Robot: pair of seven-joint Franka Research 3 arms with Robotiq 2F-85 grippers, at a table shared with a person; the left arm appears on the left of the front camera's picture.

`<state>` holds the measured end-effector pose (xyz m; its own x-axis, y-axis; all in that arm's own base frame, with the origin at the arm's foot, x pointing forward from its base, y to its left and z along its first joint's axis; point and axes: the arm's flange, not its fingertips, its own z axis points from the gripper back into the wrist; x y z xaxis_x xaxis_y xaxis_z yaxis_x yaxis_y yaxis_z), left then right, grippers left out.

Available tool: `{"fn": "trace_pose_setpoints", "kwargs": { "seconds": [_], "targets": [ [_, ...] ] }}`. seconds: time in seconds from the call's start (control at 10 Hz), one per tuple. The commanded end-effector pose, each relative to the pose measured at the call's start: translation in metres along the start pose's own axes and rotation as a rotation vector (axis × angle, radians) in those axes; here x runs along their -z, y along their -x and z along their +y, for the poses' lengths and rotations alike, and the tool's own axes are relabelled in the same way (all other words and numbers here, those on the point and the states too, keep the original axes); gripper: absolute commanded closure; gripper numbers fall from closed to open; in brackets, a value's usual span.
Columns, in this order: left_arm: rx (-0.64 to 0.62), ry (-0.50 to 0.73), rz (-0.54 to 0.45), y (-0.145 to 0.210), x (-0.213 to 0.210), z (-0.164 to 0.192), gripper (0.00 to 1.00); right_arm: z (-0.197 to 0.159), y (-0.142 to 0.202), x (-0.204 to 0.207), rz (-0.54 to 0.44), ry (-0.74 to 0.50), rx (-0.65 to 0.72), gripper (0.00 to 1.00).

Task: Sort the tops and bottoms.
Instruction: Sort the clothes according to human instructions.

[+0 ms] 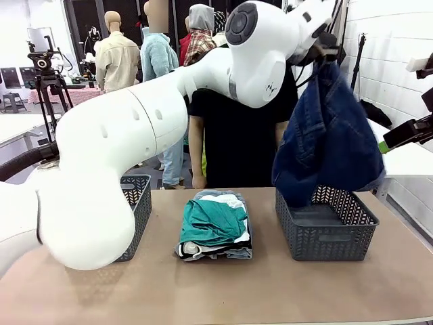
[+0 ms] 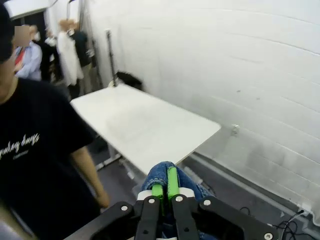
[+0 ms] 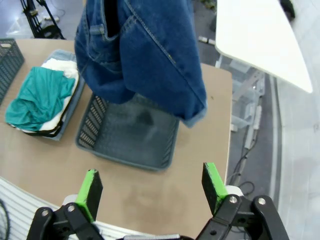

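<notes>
The left end effector pinches a fold of the dark blue jeans, which hang at the upper right of the front view, low over the right-hand basket. The right end effector hovers spread and empty. Nothing looks sorted yet. The teal-green shirt, white shirt, black shirt and pale shorts lie piled mid-bench.

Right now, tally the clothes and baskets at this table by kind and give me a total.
Shirts: at least 3, teal shirt on white shirt on black shirt, piled mid-table.
Denim: 2, dark jeans hanging from the left hand over the right basket; pale shorts under the pile.
Baskets: 2, left basket and the right basket.
Total: at least 7.
</notes>
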<state>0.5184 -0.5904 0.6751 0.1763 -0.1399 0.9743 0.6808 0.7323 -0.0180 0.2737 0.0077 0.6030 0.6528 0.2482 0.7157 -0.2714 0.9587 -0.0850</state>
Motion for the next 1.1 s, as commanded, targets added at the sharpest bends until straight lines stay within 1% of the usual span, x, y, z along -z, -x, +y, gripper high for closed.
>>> {"fn": "trace_pose_setpoints", "kwargs": {
  "seconds": [0.0,0.1,0.2,0.3,0.4,0.5,0.6,0.7,0.8,0.9,1.0],
  "targets": [
    [-0.052,-0.163,0.057,0.016,-0.001,-0.001,1.0,0.001,-0.001,0.001,-0.002,0.0,-0.006,0.0],
    [-0.074,-0.178,0.109,0.036,-0.004,-0.001,1.0,0.001,-0.001,0.001,-0.002,0.0,-0.006,0.0],
    [-0.054,-0.209,0.196,0.052,-0.004,-0.002,1.0,0.001,-0.001,0.001,-0.002,0.0,-0.006,0.0],
    [-0.036,-0.214,0.311,0.064,-0.002,-0.006,1.0,0.001,-0.001,0.001,-0.002,0.0,-0.006,0.0],
    [-0.05,-0.131,0.423,0.071,0.001,-0.016,1.0,0.001,-0.001,0.001,-0.002,0.0,-0.006,0.0],
    [-0.079,0.02,0.558,0.077,0.005,-0.036,1.0,0.001,-0.001,0.001,-0.002,0.0,-0.006,0.0],
    [-0.087,0.052,0.596,0.086,0.009,-0.042,1.0,0.001,-0.001,0.001,-0.002,0.0,-0.006,0.0],
    [-0.128,0.061,0.624,0.095,0.011,-0.043,1.0,0.001,-0.001,0.001,-0.002,0.0,-0.006,0.0],
    [-0.099,-0.017,0.576,0.08,0.004,-0.034,1.0,0.001,-0.001,0.001,-0.002,0.0,-0.006,0.0],
    [-0.109,0.036,0.584,0.086,0.029,-0.066,1.0,0.001,-0.001,0.001,-0.002,0.0,-0.006,0.0],
    [-0.109,0.036,0.584,0.086,0.029,-0.066,1.0,0.001,-0.001,0.001,-0.002,0.0,-0.006,0.0]
  ]
}}
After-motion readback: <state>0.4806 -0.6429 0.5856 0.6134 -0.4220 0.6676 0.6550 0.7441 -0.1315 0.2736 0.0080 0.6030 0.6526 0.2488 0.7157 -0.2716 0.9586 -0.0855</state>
